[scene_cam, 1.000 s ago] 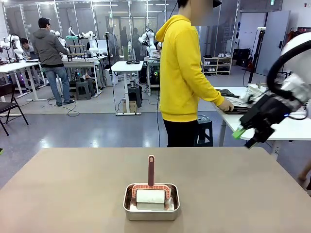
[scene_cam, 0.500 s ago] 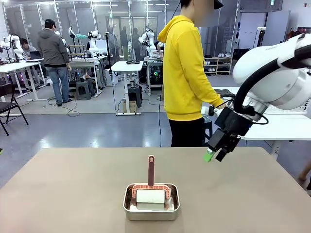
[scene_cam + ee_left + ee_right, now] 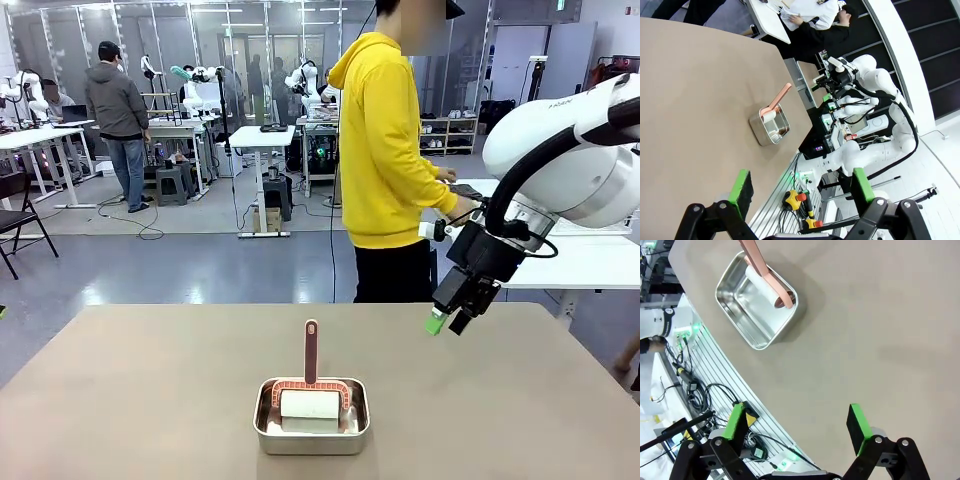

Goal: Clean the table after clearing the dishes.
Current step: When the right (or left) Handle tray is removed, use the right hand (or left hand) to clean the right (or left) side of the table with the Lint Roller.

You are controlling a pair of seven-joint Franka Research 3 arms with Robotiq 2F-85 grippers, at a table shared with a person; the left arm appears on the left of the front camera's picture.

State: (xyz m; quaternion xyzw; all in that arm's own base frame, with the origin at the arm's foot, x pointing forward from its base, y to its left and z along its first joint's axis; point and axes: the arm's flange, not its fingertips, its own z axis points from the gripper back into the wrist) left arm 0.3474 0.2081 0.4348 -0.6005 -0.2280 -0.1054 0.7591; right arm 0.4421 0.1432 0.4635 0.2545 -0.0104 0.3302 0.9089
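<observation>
Right claw (image 3: 449, 322), on the white arm from the right: jaws wide apart, nothing between them, one green pad (image 3: 434, 322) pointing down and left. Hanging in the air over the far right part of the counter (image 3: 130, 400), clear of its brownish top.

Down and to the left of that claw, nearer the robot's side, well apart from it: a small steel pan (image 3: 310, 441) sitting on the counter. Inside the pan: a lint roller (image 3: 310, 403), white roll lying in the pan, pinkish handle standing up out of it.

Behind and to the left of the right claw, past the counter's far edge: a person in a yellow hoodie (image 3: 385, 150), turned sideways, hands down at a white table (image 3: 590, 265) to the right.

From the right wrist: right claw (image 3: 796, 421) spread open and empty, counter (image 3: 890, 315) beyond both fingers, pan (image 3: 737, 310) far past the fingertips toward the upper left, roller (image 3: 761, 284) lying across it.

From the left wrist: left claw (image 3: 802, 186) likewise open, gripping nothing. Counter (image 3: 690, 100) stretching away past one finger; pan (image 3: 761, 136) with the roller (image 3: 773, 107) well beyond the fingertips, near the counter's edge.
</observation>
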